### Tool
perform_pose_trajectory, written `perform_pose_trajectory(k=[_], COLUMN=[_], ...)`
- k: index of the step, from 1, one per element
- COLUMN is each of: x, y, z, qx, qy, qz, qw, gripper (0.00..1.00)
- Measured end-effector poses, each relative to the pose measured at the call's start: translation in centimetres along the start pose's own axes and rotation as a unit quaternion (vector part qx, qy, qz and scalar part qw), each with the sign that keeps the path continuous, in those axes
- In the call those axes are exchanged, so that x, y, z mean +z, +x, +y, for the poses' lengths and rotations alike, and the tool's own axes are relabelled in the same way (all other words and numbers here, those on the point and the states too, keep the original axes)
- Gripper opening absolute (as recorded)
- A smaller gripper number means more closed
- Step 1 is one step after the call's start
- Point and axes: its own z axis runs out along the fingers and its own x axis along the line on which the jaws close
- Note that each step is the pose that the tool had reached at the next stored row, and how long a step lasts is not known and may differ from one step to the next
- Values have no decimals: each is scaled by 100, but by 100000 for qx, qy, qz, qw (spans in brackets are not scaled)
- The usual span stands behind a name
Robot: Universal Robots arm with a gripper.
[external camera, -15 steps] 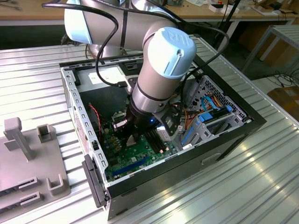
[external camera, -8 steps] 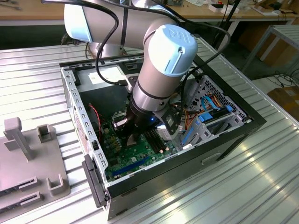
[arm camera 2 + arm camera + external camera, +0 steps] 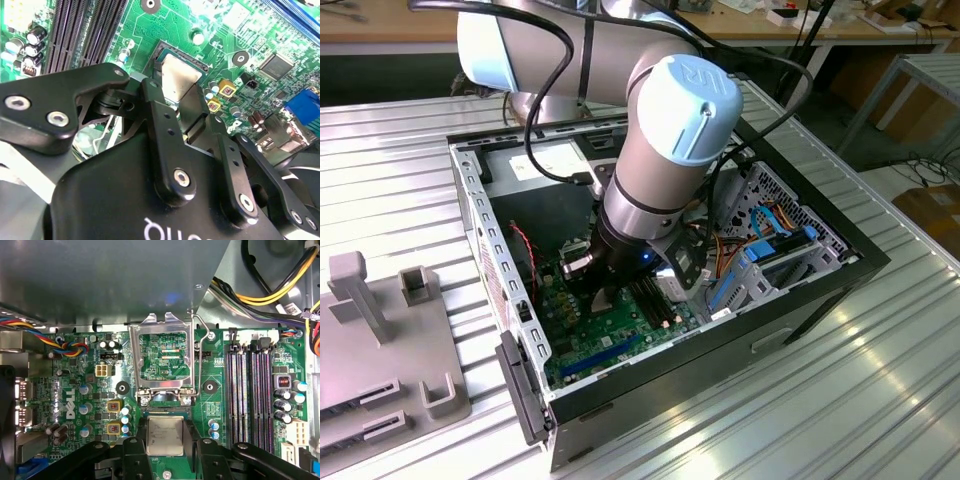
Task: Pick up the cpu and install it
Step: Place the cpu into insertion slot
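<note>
Open computer case point(image 3: 800, 305) lying on the ribbed metal surface point(image 3: 840, 420). Grey plastic fixture point(image 3: 380, 330) out at its nine o'clock. Inside, a green board point(image 3: 605, 345) at six, black memory slots point(image 3: 250, 390) on it, and a blue drive bracket point(image 3: 750, 272) at three.

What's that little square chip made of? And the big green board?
The cpu: its top looks like dull silver-grey metal, with a soft matte sheen. The motherboard: probably a stiff plastic-like board with a glossy green coating, thin lines running across it.
</note>
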Motion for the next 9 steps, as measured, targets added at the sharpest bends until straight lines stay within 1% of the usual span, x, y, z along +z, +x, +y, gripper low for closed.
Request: perform_pose_trajectory(k=[7,9], x=[10,12], y=[0,-2], z=[-1,-1], qx=[5,-3], qy=[10,16], qz=[19,-10], qw=[100000,100000], gripper=[41,37])
